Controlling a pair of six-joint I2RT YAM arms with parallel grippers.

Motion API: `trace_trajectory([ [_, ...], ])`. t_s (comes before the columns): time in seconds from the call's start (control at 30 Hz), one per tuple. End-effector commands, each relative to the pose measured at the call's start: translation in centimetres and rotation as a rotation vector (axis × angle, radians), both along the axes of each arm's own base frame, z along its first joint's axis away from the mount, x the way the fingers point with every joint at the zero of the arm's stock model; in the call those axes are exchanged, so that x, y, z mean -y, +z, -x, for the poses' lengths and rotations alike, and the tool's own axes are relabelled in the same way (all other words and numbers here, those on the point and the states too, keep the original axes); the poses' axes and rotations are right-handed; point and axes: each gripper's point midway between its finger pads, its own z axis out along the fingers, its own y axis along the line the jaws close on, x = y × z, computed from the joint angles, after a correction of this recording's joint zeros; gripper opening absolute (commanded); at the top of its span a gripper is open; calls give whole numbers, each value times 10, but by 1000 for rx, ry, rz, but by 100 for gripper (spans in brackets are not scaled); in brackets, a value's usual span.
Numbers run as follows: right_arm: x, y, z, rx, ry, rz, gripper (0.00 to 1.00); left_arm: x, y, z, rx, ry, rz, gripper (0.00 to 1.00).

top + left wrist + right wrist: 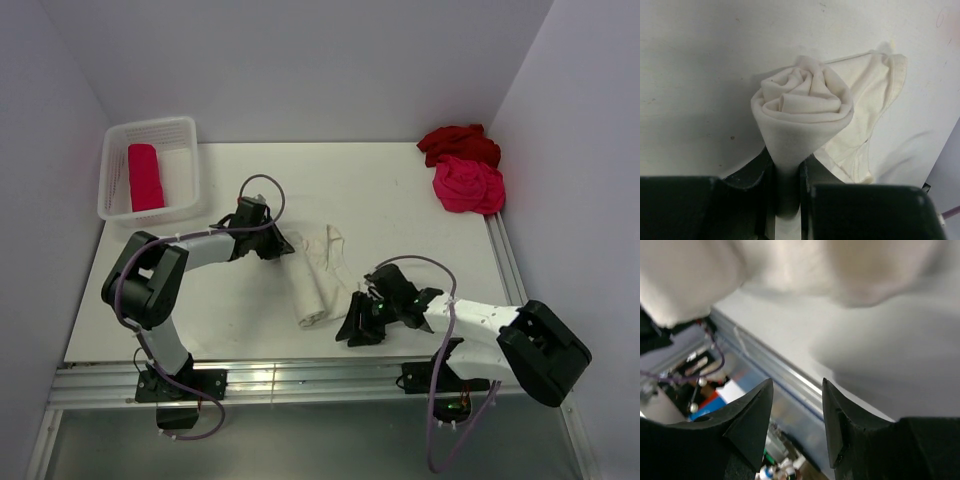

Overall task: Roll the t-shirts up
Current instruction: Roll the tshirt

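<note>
While the left jaws pinch the far end of the cream-white t-shirt [312, 290], the right jaws stand spread with nothing between them, just beside the near end of that same shirt. We find the shirt near the middle of the counter [400, 200], partly rolled into a loose tube that runs from far-left to near-right, with an unrolled flap lying flat on its right side. From the left wrist view, we see the clamped end as a spiral of folds that narrows where the jaws press on it. From the right wrist view, the cloth is a pale blur above the open jaws, and we cannot tell whether it touches them. We locate the dark red t-shirt [458, 143] and the hot pink t-shirt [468, 185] bunched and touching in the far right corner. The pink-red roll [145, 177] lies inside the white mesh basket [112, 175] at the far left corner.
</note>
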Motion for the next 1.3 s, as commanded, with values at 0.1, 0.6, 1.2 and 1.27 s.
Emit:
trace_trajectory([
  [0.1,5,16,-53,155,2,157,53,-29,-16,-5,-22,68,-141,0],
  [0.6,-30,103,-161,475,141,374,56,-54,-26,2,-140,252,-210,0],
  [1.2,-107,93,-150,825,332,847,91,-46,-28,9,-197,233,-141,0],
  [1.27,-115,90,-150,846,352,868,91,-46,-29,10,-201,234,-139,0],
])
